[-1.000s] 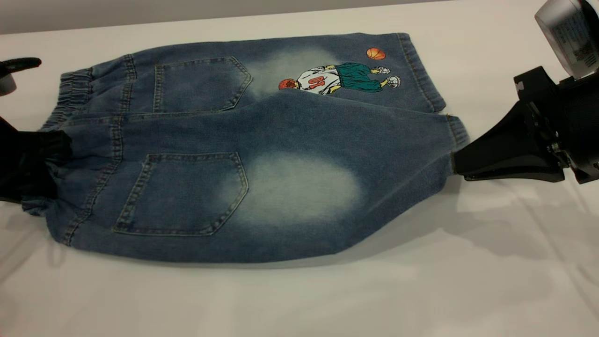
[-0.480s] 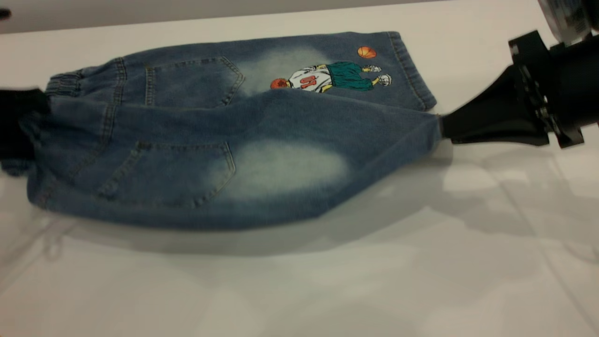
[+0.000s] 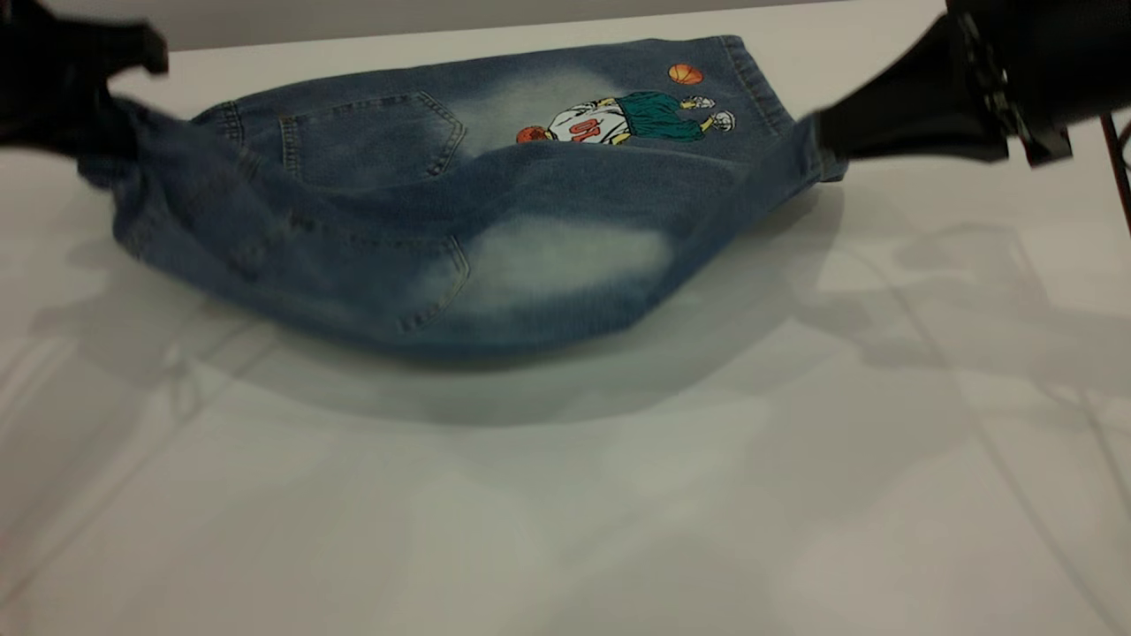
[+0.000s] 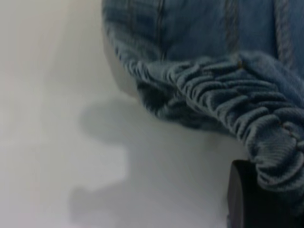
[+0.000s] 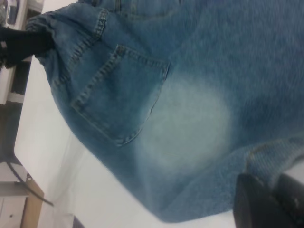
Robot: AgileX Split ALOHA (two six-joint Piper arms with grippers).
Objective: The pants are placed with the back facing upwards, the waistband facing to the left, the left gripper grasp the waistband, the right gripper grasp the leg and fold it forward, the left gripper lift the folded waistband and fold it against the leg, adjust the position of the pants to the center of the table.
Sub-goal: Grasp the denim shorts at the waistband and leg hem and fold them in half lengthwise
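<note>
The pants [image 3: 459, 203] lie back-up on the table [image 3: 565, 495], waistband end at the left, with the near half raised off the surface and sagging in a shallow hammock between the two arms. The far half, carrying the cartoon print [image 3: 627, 119], rests flat on the table. The leg [image 3: 565, 256] with the pale oval patch hangs in the air, casting a wide shadow beneath it. The waistband [image 4: 228, 95] shows its gathered ruffles in the left wrist view, pinched at one corner.

The left gripper [image 3: 97, 115] is clenched on the waistband at the upper left, and the right gripper [image 3: 826, 146] is clenched on the hem of the leg at the upper right; the blur makes the exact bite hard to read, but the cloth pulls taut from both.

So both grasps are done and the forward fold looks underway: the lifted half has not yet been laid over the printed leg. Left to do, by my judgement, are setting that fold down, folding the waistband against the leg, and centring the bundle on the table
</note>
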